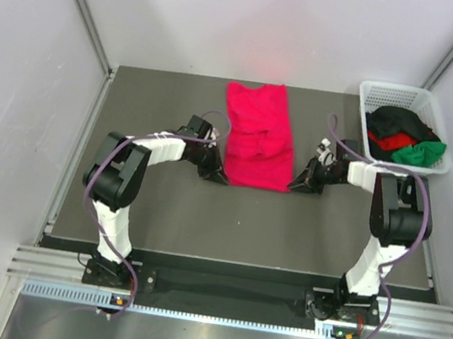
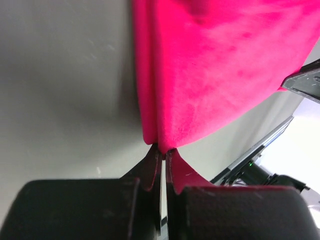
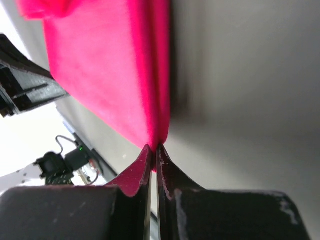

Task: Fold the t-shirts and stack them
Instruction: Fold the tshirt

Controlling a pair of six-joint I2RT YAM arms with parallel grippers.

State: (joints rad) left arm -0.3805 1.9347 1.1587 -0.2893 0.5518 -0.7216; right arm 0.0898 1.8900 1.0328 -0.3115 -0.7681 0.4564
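Note:
The crimson-pink t-shirt [image 1: 257, 136] lies folded into a long strip in the middle of the dark table, running from the far edge toward me. My left gripper [image 1: 219, 174] is shut on its near left corner; in the left wrist view the gripper [image 2: 163, 151] pinches the pink cloth [image 2: 220, 65]. My right gripper [image 1: 297, 184] is shut on the near right corner; in the right wrist view the gripper [image 3: 154, 148] pinches the cloth [image 3: 105, 70]. Black, red and green t-shirts [image 1: 402, 136] lie bunched in the basket.
A white mesh basket [image 1: 391, 96] stands at the far right corner of the table. White walls enclose the table on the left, back and right. The dark table surface [image 1: 244, 223] stretches between the shirt and the arm bases.

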